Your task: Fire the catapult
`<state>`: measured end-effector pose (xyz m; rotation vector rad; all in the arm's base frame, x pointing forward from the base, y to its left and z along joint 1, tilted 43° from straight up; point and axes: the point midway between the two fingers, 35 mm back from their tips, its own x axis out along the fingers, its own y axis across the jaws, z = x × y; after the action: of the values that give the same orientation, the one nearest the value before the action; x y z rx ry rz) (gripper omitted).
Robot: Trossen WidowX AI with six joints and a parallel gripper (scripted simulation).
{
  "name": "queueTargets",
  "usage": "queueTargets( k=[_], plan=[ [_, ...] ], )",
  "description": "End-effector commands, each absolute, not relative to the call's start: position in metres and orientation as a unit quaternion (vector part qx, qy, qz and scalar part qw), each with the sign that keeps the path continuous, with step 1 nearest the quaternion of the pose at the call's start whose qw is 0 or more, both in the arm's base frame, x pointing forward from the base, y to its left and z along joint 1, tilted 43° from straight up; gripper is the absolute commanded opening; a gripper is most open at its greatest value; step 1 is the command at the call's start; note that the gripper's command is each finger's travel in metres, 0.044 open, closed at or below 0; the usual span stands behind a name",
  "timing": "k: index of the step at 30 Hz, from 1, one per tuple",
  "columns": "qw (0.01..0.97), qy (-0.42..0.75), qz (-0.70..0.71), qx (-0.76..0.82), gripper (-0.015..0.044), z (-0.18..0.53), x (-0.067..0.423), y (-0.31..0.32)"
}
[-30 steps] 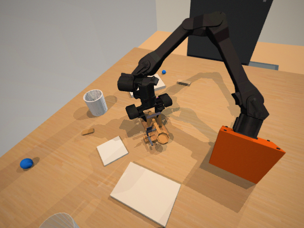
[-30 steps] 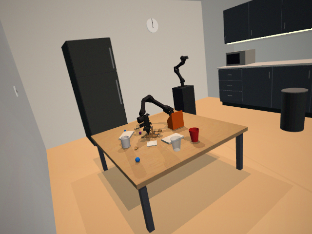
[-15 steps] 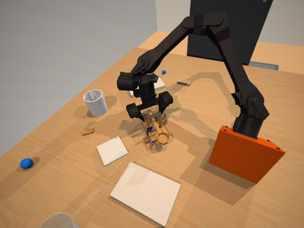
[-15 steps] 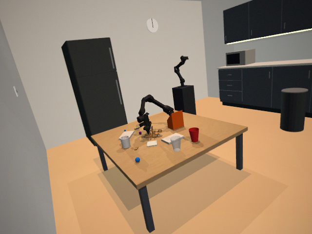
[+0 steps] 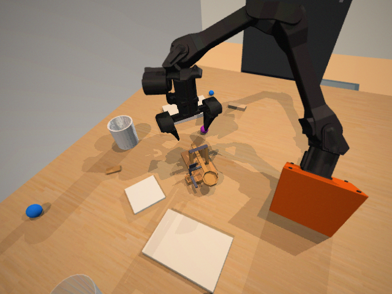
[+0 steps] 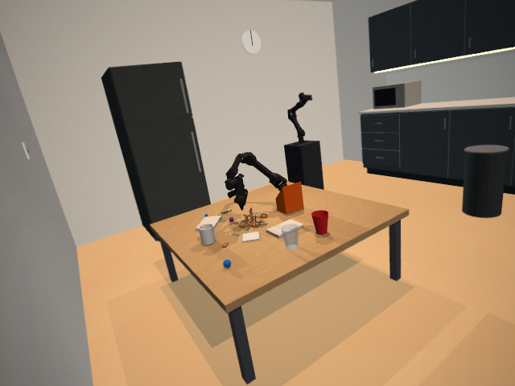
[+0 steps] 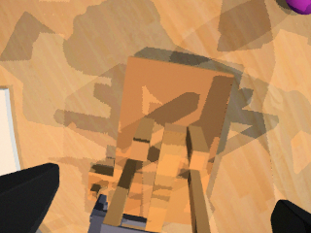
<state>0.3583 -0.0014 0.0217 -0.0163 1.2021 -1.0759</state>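
Note:
The wooden catapult [image 5: 197, 165] [image 6: 253, 221] [image 7: 170, 155] stands on the table with its octagonal cup [image 5: 210, 177] low and empty. My gripper [image 5: 191, 134] [image 6: 242, 206] [image 7: 170, 197] is open and empty, hanging just above the catapult's frame end. A purple ball [image 5: 203, 129] [image 6: 231, 218] lies on the table beyond the catapult, next to one fingertip in the top view. The white mug [image 5: 123, 131] [image 6: 206, 233] stands upright to the left of the catapult.
Two blue balls [image 5: 33, 211] [image 5: 211, 92] lie on the table. White flat plates [image 5: 144, 193] [image 5: 188, 248] lie in front of the catapult. The orange arm base [image 5: 316, 202] is at the right. A clear cup [image 6: 290, 237] and a red cup [image 6: 319, 221] stand near the table's front edge. A small wooden block [image 5: 113, 169] lies near the mug.

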Motion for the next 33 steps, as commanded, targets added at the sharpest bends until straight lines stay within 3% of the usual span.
queueTargets(
  k=[1,33],
  plan=[
    [0.695,0.537,-0.479,-0.007,0.0440,0.018,0.358,-0.004],
    [0.695,0.536,-0.480,-0.008,0.0440,-0.036,0.355,-0.055]
  ],
)
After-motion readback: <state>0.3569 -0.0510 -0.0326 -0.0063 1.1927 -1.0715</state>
